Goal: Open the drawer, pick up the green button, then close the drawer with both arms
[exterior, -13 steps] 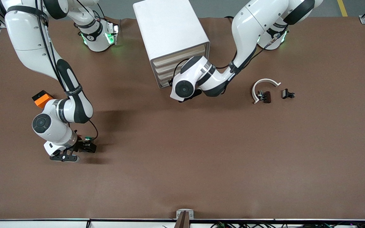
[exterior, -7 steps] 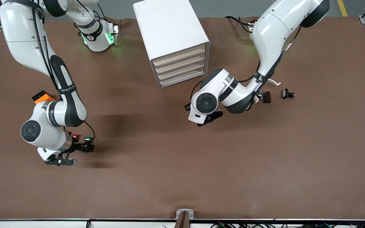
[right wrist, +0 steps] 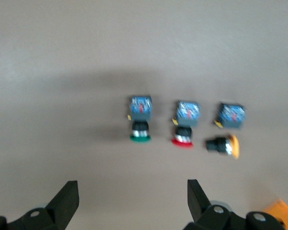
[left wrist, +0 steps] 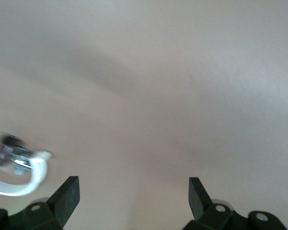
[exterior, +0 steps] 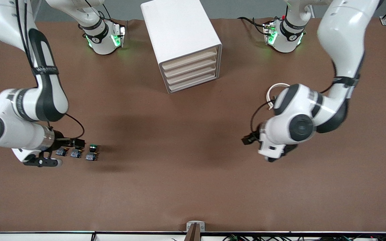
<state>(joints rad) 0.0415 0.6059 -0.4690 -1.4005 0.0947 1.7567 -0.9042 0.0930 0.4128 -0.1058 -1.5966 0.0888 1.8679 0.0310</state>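
Both arms have swung away from where they were a sec ago. Left gripper (left wrist: 133, 191) has left the front of the drawer cabinet (exterior: 181, 43) and now hangs over bare table (exterior: 193, 187) toward the left arm's end, fingers spread wide, holding nothing. Right gripper (right wrist: 132, 196) has backed off the buttons toward the right arm's edge of the table, also wide open and empty.

Green button (exterior: 93, 146) sits on the table near that edge, w/ the red button (right wrist: 183, 139) and orange button (right wrist: 224, 144) lined up beside it, each w/ a small blue-topped block (right wrist: 140, 106) just beside.

All drawers look flush, so the button is out and the drawer shut. Judging by that, task looks about done and the arms are retreating.

Other stuff: a white curved clip (exterior: 275, 90) partly hidden by the left arm's wrist, a dark small part (left wrist: 9, 151) beside it. Nothing blocks either arm.
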